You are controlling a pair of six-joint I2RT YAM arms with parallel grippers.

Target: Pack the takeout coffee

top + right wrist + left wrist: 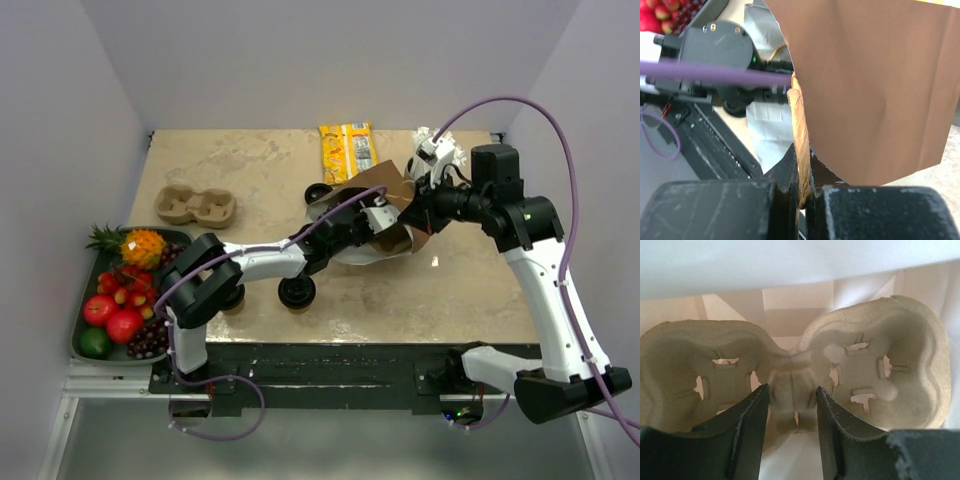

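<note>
Left wrist view: my left gripper (pixel 791 390) clamps the carrier (pixel 880 340) inside the bag (pixel 875 75); my right gripper (pixel 802 187) pinches its handle (pixel 799 125). A lid (pixel 297 292) lies near-left of both, outside.

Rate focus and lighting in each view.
Top view: sharp, evenly lit, only soft shadows. Left wrist: cardboard carrier slightly soft, the paper bag lining behind it washed out, dark fingers lose detail. Right wrist: clear, but the bag's brown side blocks half the frame.
</note>
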